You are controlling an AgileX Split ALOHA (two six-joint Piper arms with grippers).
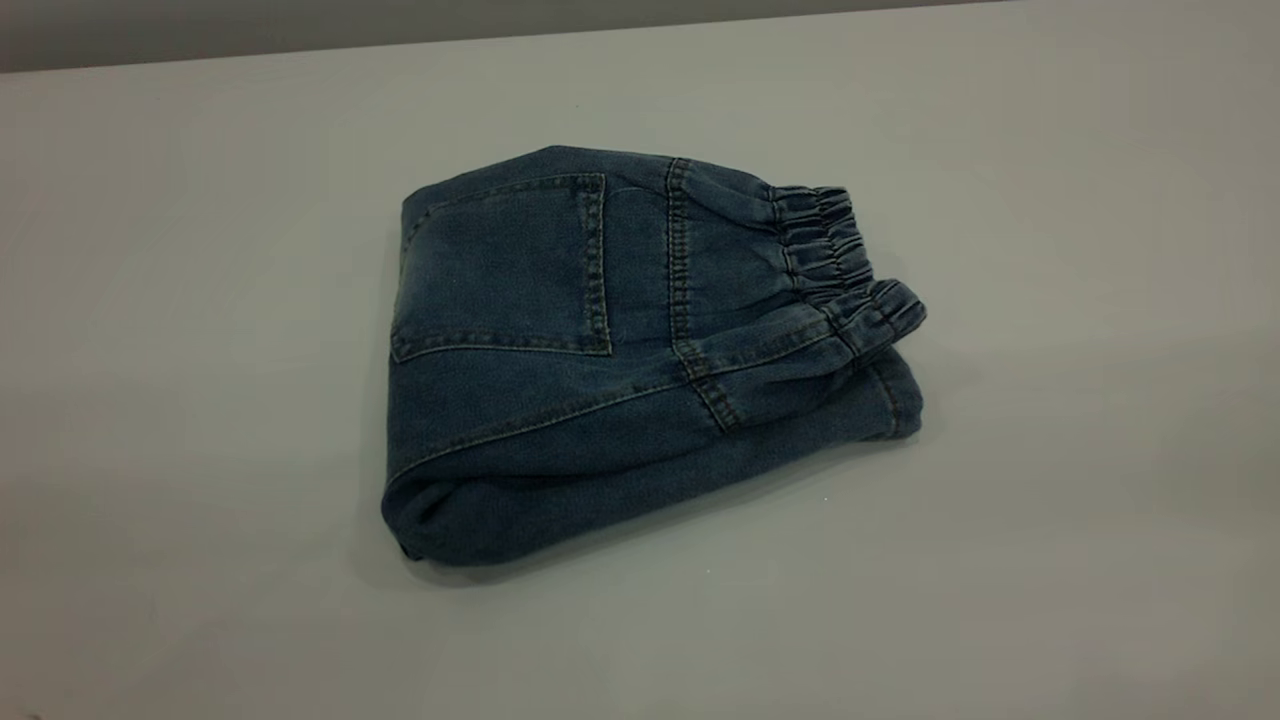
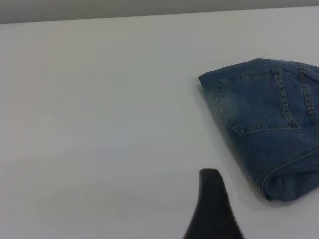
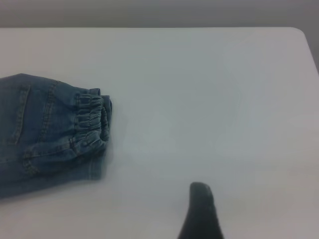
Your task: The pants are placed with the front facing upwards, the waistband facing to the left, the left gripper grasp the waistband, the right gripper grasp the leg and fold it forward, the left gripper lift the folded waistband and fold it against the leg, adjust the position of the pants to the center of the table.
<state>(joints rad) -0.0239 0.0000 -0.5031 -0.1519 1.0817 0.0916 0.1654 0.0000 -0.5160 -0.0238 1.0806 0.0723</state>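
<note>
Table (image 1: 1050, 520): we find a wide, plain pale-grey top, with its far edge visible in all three views.

Pants (image 1: 620, 400): we note a folded bundle of blue denim lying flat near the middle of the table in the exterior view. It rests alone, with nothing touching it. The back side faces up.

Back pocket (image 1: 505, 265): we record a stitched patch pocket on the upper layer, toward the left half of the bundle in the exterior view.

Leg (image 1: 640, 470): we see the lower layer beneath the folded upper part; its stitched hem shows at the right end, just under the waistband.

Waistband (image 1: 835, 260): we find the gathered elastic band at the right end of the bundle in the exterior view, lying on top of the leg layer.

Left gripper (image 2: 212, 206): we see only one dark finger in its own wrist view, held off to the pocket end of the pants and apart from them. Its fingers stand part open.

Right gripper (image 3: 202, 211): we see only one dark finger in its own wrist view, off the waistband end and apart from the pants. Its fingers stand part open.
</note>
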